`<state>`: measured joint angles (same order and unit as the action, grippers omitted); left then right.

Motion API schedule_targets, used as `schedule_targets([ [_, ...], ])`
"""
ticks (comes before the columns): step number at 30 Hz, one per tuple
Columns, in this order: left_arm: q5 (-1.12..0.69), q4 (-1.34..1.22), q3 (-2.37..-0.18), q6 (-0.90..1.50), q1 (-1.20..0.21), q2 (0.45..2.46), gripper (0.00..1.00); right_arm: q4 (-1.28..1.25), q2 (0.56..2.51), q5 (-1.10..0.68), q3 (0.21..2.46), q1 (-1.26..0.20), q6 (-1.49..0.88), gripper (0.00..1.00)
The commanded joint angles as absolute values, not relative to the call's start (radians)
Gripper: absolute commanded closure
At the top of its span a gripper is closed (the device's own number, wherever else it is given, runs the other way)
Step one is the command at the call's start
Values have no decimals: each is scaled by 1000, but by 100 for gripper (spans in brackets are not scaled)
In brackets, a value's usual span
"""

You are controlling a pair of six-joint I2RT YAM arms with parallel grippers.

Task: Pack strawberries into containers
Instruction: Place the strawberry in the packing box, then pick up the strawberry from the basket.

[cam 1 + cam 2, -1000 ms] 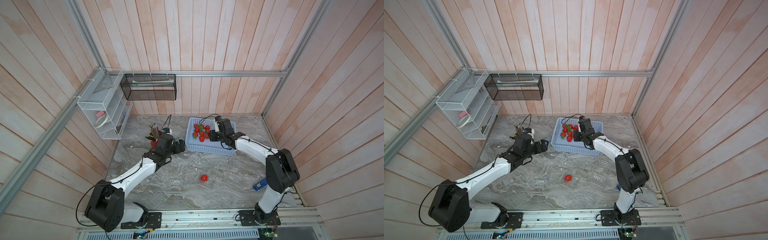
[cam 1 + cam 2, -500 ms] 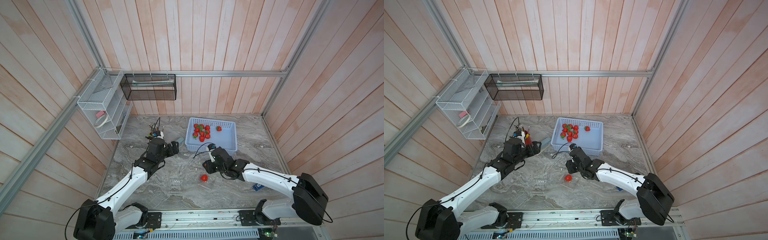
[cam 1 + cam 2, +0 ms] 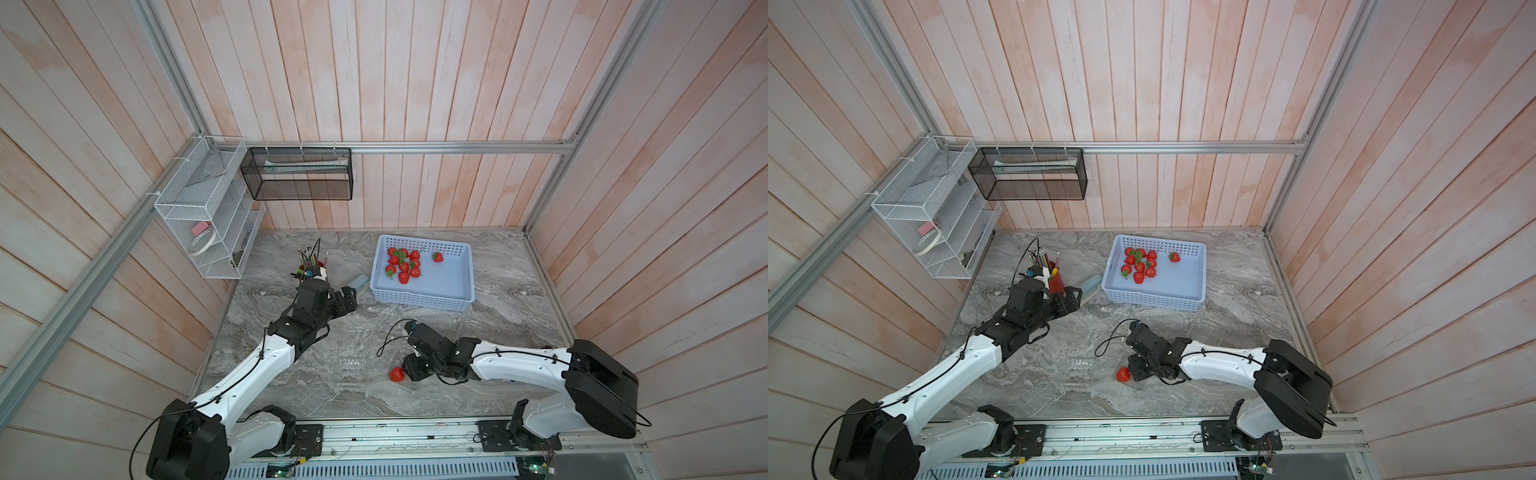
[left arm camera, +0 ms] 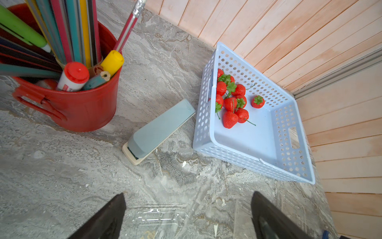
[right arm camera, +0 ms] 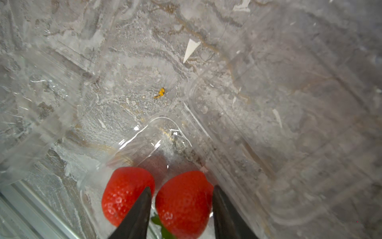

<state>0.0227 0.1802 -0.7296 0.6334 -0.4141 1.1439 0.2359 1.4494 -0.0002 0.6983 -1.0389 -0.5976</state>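
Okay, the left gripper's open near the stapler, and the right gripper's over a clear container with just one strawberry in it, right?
Not quite: it holds two. The right wrist view shows one strawberry between the fingers of the right gripper and a second strawberry beside it, both in the clear container. The rest is right.

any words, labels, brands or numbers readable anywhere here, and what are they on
No text can be read in any view.
glue stick in the red cup: faint print on its white body, too blurred to read.
stapler, blue basket, strawberries, clear containers: no markings visible.
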Motion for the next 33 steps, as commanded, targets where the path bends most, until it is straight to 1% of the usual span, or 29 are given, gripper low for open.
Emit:
schedule_targets([
  [1, 26, 185, -717, 641, -410, 1130, 3, 221, 1460, -1, 688, -1043, -594, 45],
  [4, 28, 184, -716, 638, -410, 1135, 3, 225, 1460, 8, 698, -1043, -585, 42],
  [8, 26, 177, -716, 635, -410, 1148, 3, 240, 1431, 36, 728, -1042, -573, 42],
  [11, 22, 168, -716, 631, -410, 1160, 3, 269, 1405, 98, 773, -1037, -562, 42],
  [15, 20, 151, -714, 625, -410, 1177, 3, 304, 1396, 152, 858, -997, -507, 42],
  [19, 16, 131, -721, 612, -410, 1205, 3, 266, 1403, 167, 941, -892, -466, 42],
  [24, -8, 110, -749, 598, -410, 1263, 4, 136, 1448, 147, 1024, -738, -419, 42],
  [28, -32, 76, -765, 596, -410, 1314, 4, 125, 1567, 113, 1140, -626, -382, 43],
  [33, -45, 47, -800, 588, -410, 1389, 4, 139, 1740, 96, 1286, -542, -291, 43],
])
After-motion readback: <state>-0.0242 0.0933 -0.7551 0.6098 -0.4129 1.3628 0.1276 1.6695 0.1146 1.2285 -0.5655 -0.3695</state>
